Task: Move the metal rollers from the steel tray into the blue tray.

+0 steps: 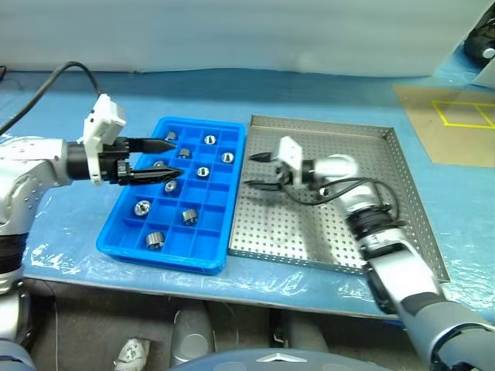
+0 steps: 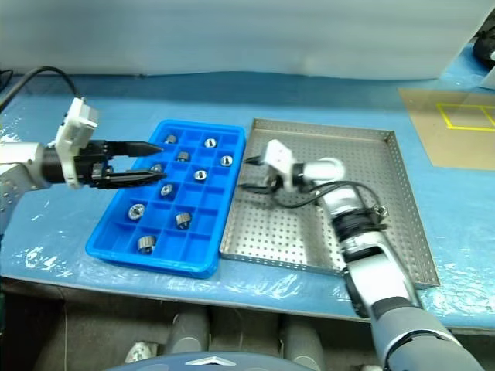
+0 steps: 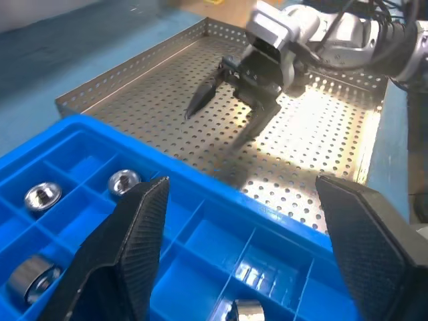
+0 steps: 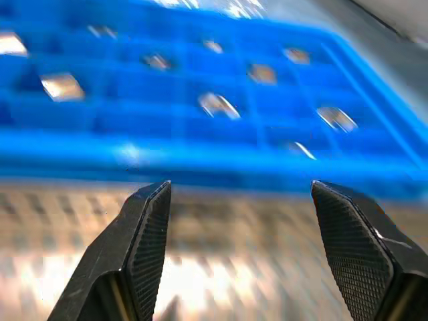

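Metal rollers (image 1: 203, 171) sit in separate compartments of the blue tray (image 1: 219, 233), whose long axis runs away from the robot, just left of the steel tray (image 1: 402, 201). The left gripper (image 1: 172, 164) hovers over the blue tray, spread wide and empty. The right gripper (image 1: 254, 171), also parted and empty, points at it from above the steel tray.

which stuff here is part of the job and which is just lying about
Job:
- rollers, most sitting in blue tray cells
- blue tray
- steel tray, a roller visible in it
- left gripper, open over the blue tray
- right gripper, open over the steel tray

Lying about:
- brown sheet with yellow lines
- black cable
- blue table cover
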`<state>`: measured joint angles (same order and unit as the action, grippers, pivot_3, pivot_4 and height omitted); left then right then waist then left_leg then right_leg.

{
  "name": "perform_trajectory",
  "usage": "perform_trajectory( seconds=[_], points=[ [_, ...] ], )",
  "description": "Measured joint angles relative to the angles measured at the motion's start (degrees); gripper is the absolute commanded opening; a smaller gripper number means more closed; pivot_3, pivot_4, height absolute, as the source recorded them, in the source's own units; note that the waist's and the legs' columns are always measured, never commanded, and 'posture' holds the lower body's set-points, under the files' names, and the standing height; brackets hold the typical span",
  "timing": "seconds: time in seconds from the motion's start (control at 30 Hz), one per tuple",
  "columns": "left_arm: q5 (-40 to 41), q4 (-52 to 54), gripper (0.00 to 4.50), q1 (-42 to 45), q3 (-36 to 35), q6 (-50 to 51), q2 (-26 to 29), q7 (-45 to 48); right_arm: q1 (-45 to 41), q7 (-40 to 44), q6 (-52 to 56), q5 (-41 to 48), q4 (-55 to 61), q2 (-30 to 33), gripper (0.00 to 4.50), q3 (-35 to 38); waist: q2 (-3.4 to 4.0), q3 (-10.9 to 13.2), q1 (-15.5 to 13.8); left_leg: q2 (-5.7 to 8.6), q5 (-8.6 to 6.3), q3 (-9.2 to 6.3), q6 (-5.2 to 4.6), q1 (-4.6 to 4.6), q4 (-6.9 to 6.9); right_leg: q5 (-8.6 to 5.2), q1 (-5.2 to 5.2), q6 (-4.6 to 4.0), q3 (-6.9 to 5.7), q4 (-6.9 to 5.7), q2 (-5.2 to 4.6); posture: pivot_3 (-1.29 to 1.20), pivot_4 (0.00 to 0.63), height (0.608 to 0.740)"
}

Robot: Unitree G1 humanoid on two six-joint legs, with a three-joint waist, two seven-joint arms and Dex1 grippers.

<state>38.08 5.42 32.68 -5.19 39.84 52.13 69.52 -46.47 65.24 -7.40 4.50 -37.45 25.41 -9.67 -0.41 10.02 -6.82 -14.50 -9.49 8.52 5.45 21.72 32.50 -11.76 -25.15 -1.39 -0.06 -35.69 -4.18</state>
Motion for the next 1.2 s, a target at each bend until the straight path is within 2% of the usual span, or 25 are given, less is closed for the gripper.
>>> perform_trajectory(
  seconds=[0.23,0.5,0.7,0.8,1.2],
  points=[
    [-3.35,-5.96,3.7,6.12,5.74,-3.54,-5.21,3.26,1.53,-1.7,0.13,-0.93,-3.63,9.12,3.4,3.46,-0.01,-0.01,2.01,0.02,-0.06,0.03,-0.12,0.06,0.06,0.0,-0.04,0.0,0.04,0.0,0.01,-0.1,0.15,0.74],
    [-6.78,-12.6,3.7,11.92,10.05,-6.29,-10.72,7.24,8.47,-1.34,3.32,0.28,-0.56,12.66,3.4,5.75,0.0,0.0,3.26,0.08,-0.13,0.08,-0.25,0.1,0.3,0.01,-0.03,0.01,0.12,-0.03,0.0,-0.14,0.15,0.74],
    [-8.93,-15.93,3.7,15.14,14.58,-8.21,-17.97,9.94,11.2,-2.06,5.04,0.77,4.18,13.16,3.4,6.98,-0.01,0.0,3.47,0.1,-0.22,0.11,-0.42,0.07,0.5,0.03,0.06,0.03,0.17,-0.05,0.0,-0.18,0.15,0.74],
    [-9.66,-17.85,3.7,15.91,15.54,-8.6,-19.88,10.82,12.29,-2.88,5.62,0.77,5.04,12.34,3.4,6.97,0.0,0.0,3.98,0.11,-0.24,0.11,-0.47,0.09,0.5,0.03,0.06,0.03,0.17,-0.04,0.0,-0.19,0.15,0.74],
    [-11.63,-20.22,3.7,16.45,16.36,-9.84,-22.02,11.72,13.91,-3.81,7.58,0.71,8.38,9.87,3.4,6.51,0.0,0.0,4.43,0.15,-0.28,0.13,-0.54,0.08,0.5,0.03,0.07,0.02,0.18,-0.01,-0.01,-0.17,0.15,0.74]
  ],
)
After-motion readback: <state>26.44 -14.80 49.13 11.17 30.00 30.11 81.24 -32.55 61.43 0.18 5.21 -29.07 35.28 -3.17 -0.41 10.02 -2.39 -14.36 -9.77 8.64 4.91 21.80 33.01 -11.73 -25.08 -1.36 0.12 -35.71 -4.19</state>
